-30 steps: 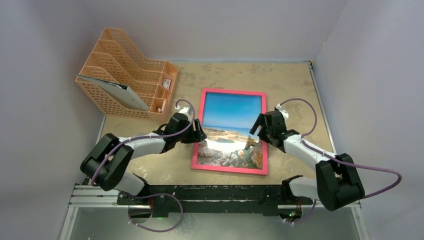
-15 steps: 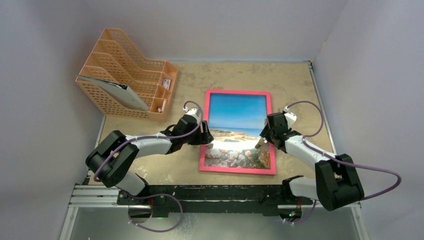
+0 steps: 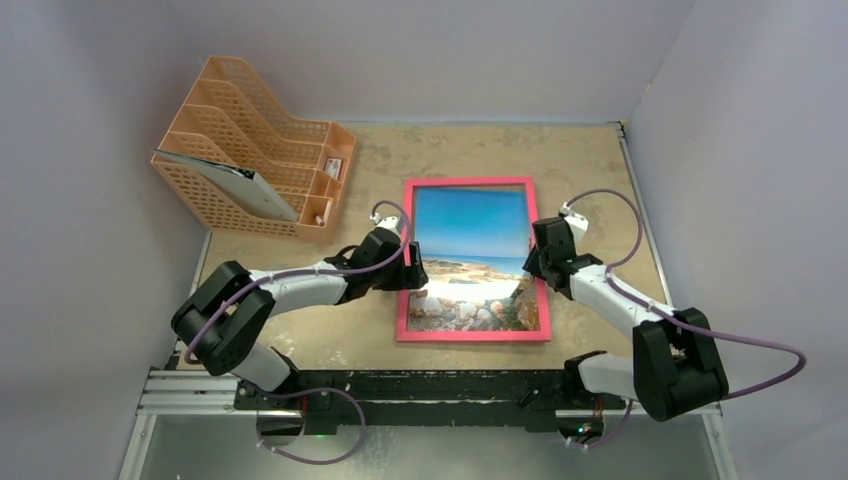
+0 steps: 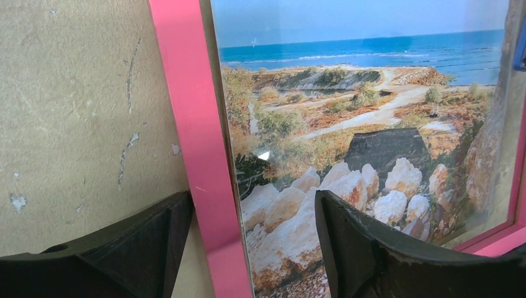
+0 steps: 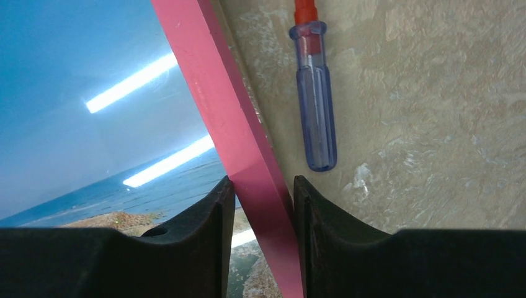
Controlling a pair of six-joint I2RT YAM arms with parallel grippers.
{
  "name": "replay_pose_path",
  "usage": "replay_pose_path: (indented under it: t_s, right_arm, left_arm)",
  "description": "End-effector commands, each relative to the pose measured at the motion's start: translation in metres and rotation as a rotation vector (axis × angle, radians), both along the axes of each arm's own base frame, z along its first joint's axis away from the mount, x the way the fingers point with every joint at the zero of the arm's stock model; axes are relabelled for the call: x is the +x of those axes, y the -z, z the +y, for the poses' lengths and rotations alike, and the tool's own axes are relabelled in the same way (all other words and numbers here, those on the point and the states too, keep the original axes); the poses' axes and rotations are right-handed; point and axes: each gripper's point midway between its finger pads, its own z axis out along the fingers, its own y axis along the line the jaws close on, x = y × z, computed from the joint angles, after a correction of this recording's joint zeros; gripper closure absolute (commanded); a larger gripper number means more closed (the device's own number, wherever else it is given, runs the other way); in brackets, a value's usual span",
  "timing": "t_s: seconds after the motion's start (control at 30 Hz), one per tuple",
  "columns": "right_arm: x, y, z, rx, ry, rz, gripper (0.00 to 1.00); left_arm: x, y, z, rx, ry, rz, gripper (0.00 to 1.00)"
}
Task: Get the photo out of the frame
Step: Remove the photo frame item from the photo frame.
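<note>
The pink frame (image 3: 465, 182) lies flat and face up on the table's middle, with the photo (image 3: 470, 230) of blue sky, sea and pale rocks inside it. My left gripper (image 3: 412, 275) straddles the frame's left rail (image 4: 186, 112). It is open: one finger (image 4: 136, 248) sits beside the rail and the other (image 4: 384, 248) stands over the photo (image 4: 347, 112). My right gripper (image 3: 533, 262) is on the right rail (image 5: 217, 93), and both fingers press that rail in the right wrist view. The gripper (image 5: 262, 186) is shut on it.
An orange mesh file rack (image 3: 250, 150) holding a paper stands at the back left. A screwdriver (image 5: 315, 93) with a clear blue handle lies on the table just outside the frame's right rail. Grey walls close in the table on three sides.
The frame has slid right and turned from tilted to nearly square. My right gripper has closed onto the right rail. My left gripper followed to the right and opened a little wider.
</note>
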Motion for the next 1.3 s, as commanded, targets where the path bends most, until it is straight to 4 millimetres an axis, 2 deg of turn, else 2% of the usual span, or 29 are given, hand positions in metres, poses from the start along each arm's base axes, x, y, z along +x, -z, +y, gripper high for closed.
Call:
replay_pose_path:
  t_s: [0.0,0.43,0.57,0.7,0.9,1.03,1.27]
  right_arm:
    - [0.035,-0.041,0.016,0.027,-0.061,-0.143,0.77]
    - [0.038,-0.054,0.019,0.008,-0.113,-0.166,0.80]
    - [0.037,-0.059,0.043,0.049,-0.161,-0.177,0.81]
    - [0.027,-0.049,0.075,0.095,-0.157,-0.133,0.81]
    - [0.015,-0.025,0.099,0.169,-0.123,-0.069,0.80]
    - [0.011,-0.018,0.103,0.171,-0.162,-0.059,0.75]
    - [-0.001,-0.005,0.100,0.146,-0.203,-0.002,0.67]
  left_arm:
    - [-0.029,0.025,0.034,0.179,0.004,0.111,0.23]
    - [-0.008,-0.017,0.067,0.253,-0.110,0.012,0.16]
    - [-0.002,-0.038,0.077,0.263,-0.140,-0.034,0.16]
    - [0.003,-0.057,0.082,0.251,-0.164,-0.073,0.15]
    - [0.002,-0.067,0.077,0.220,-0.135,-0.085,0.14]
    - [-0.003,-0.063,0.070,0.186,-0.099,-0.071,0.14]
    - [-0.009,-0.058,0.044,0.083,-0.005,-0.044,0.14]
